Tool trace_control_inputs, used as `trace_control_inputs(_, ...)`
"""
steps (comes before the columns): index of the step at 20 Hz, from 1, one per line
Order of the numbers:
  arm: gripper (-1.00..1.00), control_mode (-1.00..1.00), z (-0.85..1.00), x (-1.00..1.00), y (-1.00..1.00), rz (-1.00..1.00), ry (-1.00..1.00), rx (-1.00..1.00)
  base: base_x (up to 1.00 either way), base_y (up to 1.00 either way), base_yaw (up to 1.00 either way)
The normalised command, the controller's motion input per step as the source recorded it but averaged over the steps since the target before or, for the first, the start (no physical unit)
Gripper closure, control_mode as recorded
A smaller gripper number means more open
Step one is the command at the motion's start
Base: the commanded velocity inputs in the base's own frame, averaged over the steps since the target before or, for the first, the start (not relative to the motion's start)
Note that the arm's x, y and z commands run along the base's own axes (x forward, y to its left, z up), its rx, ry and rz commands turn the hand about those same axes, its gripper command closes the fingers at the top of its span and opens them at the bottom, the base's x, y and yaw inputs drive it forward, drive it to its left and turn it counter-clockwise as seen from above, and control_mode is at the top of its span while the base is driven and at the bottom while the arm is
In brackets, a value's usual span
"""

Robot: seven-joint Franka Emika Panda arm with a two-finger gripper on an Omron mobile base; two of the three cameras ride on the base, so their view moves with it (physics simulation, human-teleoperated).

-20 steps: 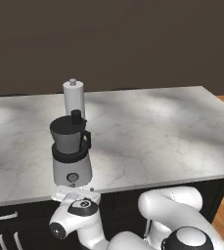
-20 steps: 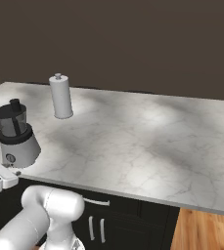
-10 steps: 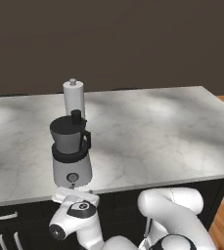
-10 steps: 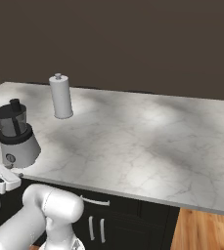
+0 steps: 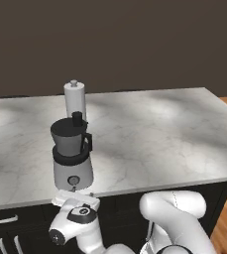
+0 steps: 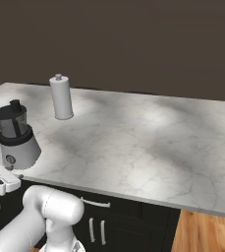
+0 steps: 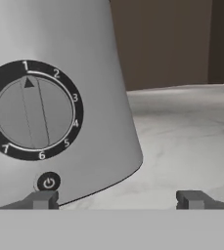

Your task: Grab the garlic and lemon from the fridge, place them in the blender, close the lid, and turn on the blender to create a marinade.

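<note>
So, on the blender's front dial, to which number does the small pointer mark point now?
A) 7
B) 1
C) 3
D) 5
B: in the hand view the small dark triangle on the dial of the blender sits directly under the number 1 at the top of the ring, far from 3, 5 and 7.
</note>
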Motion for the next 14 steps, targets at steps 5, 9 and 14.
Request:
trace_control_inputs(5,-1.00,-1.00,-0.03,0.03,0.00,0.00,-0.07,0.02,0.00,0.00,0.00)
trace_control_inputs(9,-1.00,-1.00,0.01,-0.88,0.00,0.00,-0.12,0.05,0.00,0.00,0.00)
trace_control_inputs(14,-1.00,-1.00,0.54,-0.58,0.04,0.00,-0.08,0.03,0.00,0.00,0.00)
